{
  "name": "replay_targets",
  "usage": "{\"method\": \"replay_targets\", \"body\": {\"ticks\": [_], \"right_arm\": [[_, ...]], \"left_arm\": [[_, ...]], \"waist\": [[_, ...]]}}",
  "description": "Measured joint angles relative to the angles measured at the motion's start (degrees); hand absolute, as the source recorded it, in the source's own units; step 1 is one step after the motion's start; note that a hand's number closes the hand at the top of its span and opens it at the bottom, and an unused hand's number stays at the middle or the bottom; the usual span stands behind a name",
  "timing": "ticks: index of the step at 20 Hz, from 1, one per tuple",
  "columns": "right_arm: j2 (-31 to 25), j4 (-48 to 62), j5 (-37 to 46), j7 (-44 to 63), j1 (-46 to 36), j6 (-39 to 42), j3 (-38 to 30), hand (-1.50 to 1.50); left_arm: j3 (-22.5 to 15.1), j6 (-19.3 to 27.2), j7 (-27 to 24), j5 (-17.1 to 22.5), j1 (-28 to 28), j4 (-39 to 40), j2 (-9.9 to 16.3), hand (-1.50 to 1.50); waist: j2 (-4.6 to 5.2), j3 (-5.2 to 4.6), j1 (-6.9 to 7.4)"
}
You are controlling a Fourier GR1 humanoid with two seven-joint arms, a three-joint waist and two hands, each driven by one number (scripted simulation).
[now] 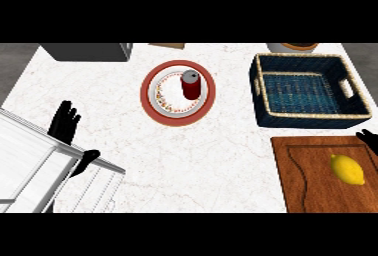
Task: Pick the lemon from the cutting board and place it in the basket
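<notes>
A yellow lemon lies on the wooden cutting board at the lower right. Behind the board stands a dark blue woven basket with a pale rim, nothing inside it. Only the black fingertips of my right hand show at the right edge, above and to the right of the lemon and apart from it. My left hand rests open at the left, fingers up, holding nothing.
A red-rimmed plate carrying a dark red can sits mid-counter, left of the basket. A grey box stands at the back left, and a brown-topped pot behind the basket. A white slatted object stands at the lower left.
</notes>
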Motion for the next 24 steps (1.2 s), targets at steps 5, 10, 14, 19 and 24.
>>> {"method": "replay_targets", "body": {"ticks": [5, 10, 14, 19, 24], "right_arm": [[1.4, 2.5, 1.5, -0.6, -1.9, 0.3, 0.2, -1.50], [3.3, 5.9, 4.5, -1.1, -3.3, -0.2, 1.6, -1.50], [4.1, 9.1, 5.9, -1.3, -5.4, 0.3, 1.9, -1.50], [4.9, 13.2, 7.4, -3.8, -6.2, -0.7, 1.8, -1.50], [6.4, 16.9, 8.9, -5.6, -7.6, -1.6, 2.2, -1.50]], "left_arm": [[0.2, 0.1, 0.9, 0.3, 0.0, -0.4, -0.1, 0.00], [0.5, -0.2, 1.6, 0.4, 0.0, -0.6, -0.2, 0.00], [0.5, -0.2, 1.8, 0.3, -0.2, -0.3, -0.4, 0.00], [0.2, -0.3, 1.1, 0.2, -0.1, -0.1, -0.1, 0.00], [0.3, -0.5, 1.4, 0.4, 0.0, -0.3, -0.1, 0.00]], "waist": [[0.14, -0.15, 0.02], [0.25, -0.26, 0.02], [0.25, -0.24, 0.11], [0.26, -0.22, 0.02], [0.36, -0.28, 0.03]]}}
